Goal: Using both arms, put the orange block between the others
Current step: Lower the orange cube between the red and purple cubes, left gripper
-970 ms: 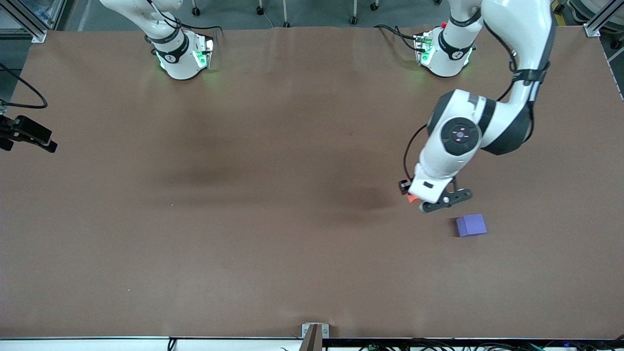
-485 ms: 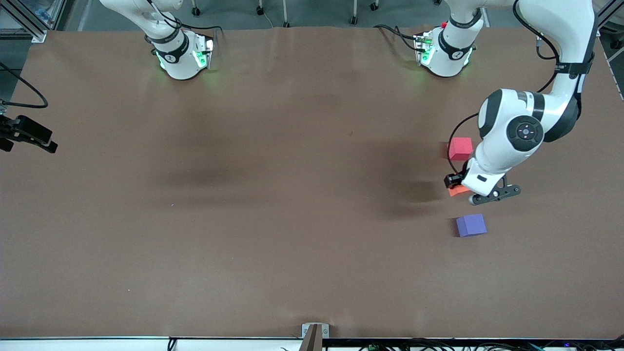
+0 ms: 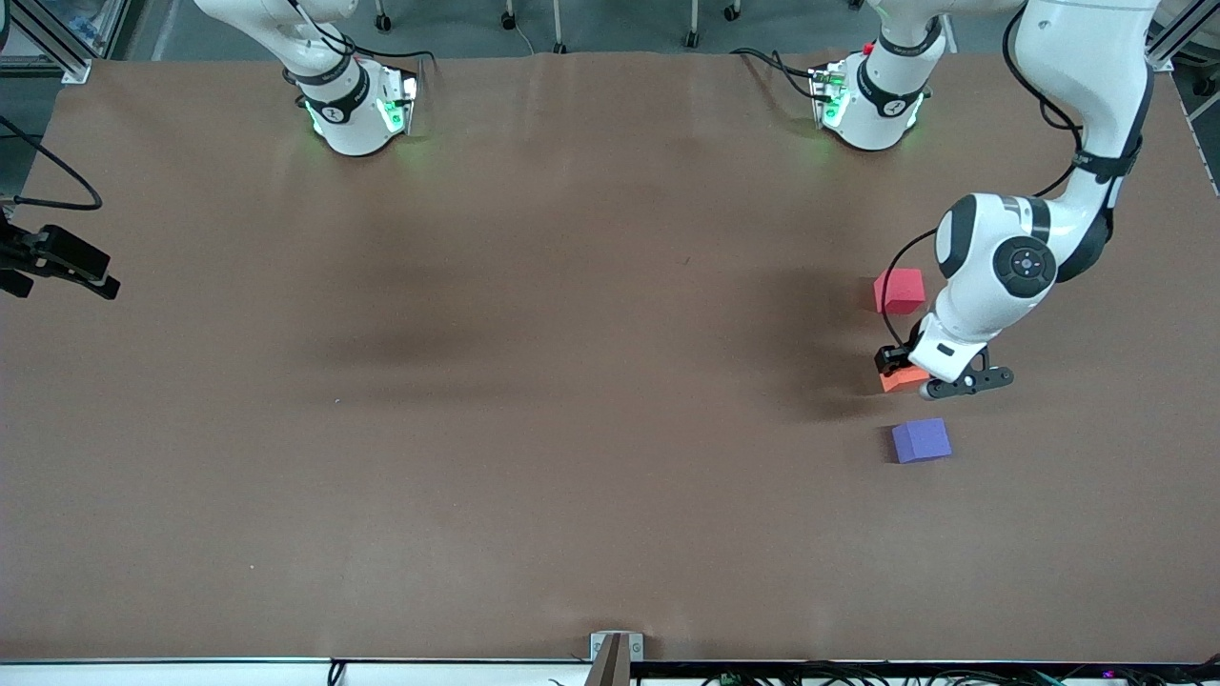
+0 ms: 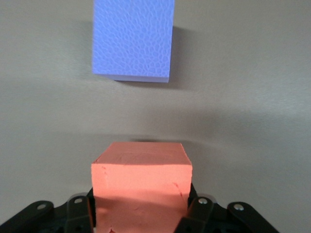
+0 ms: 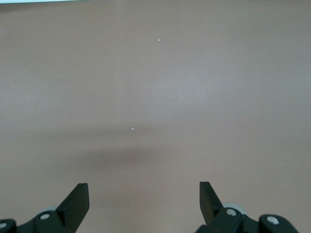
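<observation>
fingers (image 5: 77, 201) of the right gripper (image 5: 144, 204) stand wide apart with nothing between them, over bare brown tabletop (image 3: 534, 400). in the front view this gripper (image 3: 59, 264) hangs at the edge of the picture over the right arm's end of the tabletop, its arm mostly cut off, and it waits there.

toward the left arm's end, three cubes lie roughly in a line. the red-pink cube (image 3: 900, 291) sits farthest from the front camera, the purple-blue cube (image 3: 921, 440) nearest, well apart. between them the left gripper (image 3: 905, 373) is clamped on the orange block (image 3: 901, 380), low at the tabletop; whether the block touches the surface is hard to tell.

in the left wrist view the orange block (image 4: 141, 187) fills the space between the dark fingers (image 4: 197, 211), with the purple-blue cube (image 4: 133, 39) near it and apart. the left arm's white wrist (image 3: 991, 276) covers most of the gripper in the front view and stands just beside the red-pink cube. that cube does not show in the left wrist view.
</observation>
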Controlling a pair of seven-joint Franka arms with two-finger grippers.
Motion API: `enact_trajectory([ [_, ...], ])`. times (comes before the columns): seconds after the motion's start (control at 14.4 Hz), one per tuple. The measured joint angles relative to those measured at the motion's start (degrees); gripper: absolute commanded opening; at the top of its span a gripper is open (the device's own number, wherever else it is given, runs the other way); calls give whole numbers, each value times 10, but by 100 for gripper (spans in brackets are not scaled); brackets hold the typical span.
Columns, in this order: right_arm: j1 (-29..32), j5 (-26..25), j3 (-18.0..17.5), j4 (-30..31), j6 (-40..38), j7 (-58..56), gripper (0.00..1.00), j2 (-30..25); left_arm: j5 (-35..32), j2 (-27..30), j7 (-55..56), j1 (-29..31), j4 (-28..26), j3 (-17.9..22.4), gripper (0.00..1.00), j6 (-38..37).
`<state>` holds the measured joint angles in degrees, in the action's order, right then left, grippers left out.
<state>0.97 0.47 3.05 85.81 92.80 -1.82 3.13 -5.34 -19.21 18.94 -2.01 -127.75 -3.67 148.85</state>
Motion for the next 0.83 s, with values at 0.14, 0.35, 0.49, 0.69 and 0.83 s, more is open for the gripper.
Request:
enact_trajectory([
  [0.14,0,0,0,0,0,0,100,0,0,-20,-8,1,-1,0,19,12],
  [0.35,-3,0,-1,0,0,0,100,0,0,-32,-15,10,-3,0,19,23],
  [0.49,-5,0,-1,0,1,0,100,0,0,-31,-23,15,-4,-1,19,26],
  [0.69,-5,0,0,0,2,0,100,0,0,-31,-30,17,-9,-2,19,35],
  [0.83,-8,0,0,0,3,0,100,0,0,-29,-31,18,-16,-2,20,47],
])
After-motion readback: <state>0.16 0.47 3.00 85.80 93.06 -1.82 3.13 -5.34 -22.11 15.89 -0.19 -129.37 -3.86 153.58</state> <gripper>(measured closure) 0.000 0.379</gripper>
